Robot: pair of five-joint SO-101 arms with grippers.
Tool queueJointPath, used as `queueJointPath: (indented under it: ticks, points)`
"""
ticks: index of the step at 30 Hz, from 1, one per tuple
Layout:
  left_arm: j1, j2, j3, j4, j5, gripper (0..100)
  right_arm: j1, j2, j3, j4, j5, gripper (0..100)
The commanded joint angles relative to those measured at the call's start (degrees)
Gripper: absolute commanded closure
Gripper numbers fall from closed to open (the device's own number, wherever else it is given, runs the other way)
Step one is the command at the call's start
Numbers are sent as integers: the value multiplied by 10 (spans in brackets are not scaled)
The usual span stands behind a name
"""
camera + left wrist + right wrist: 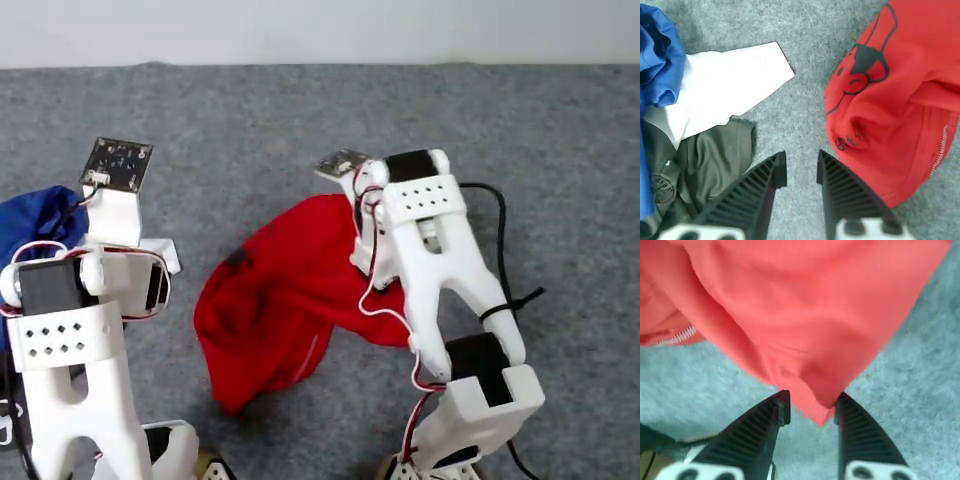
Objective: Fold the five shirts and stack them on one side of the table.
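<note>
A red shirt (270, 310) lies bunched on the grey table (250, 120) between the two arms. My right gripper (811, 400) is at its far right edge, partly open at a fold of red shirt (805, 300) that fills the gap between its fingers. My left gripper (801, 167) hangs open above bare table with nothing in it. The red shirt (890, 100) with its black print lies to one side of it. On the other side a pile holds a blue shirt (657, 55), a white shirt (725, 90) and a dark green shirt (705, 160).
The blue shirt (35, 225) pokes out at the table's left edge, beside the left arm. A black cable (500, 230) runs along the right arm. Open grey surface stretches across the back and far right of the table.
</note>
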Motion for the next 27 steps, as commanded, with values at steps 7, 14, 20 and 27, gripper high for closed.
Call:
queueJointPath:
  ticks: [7, 14, 20, 27]
  points:
    - [4, -12, -2, 6, 2, 892, -15, 55, -11, -31, -47, 809]
    - [4, -12, -1, 4, 1, 892, -15, 102, -83, -30, -68, 809]
    - [4, -12, 0, -4, 1, 892, -4, 123, -94, -30, -65, 811]
    - [4, -12, 0, -4, 1, 892, 75, 122, -108, -30, -65, 811]
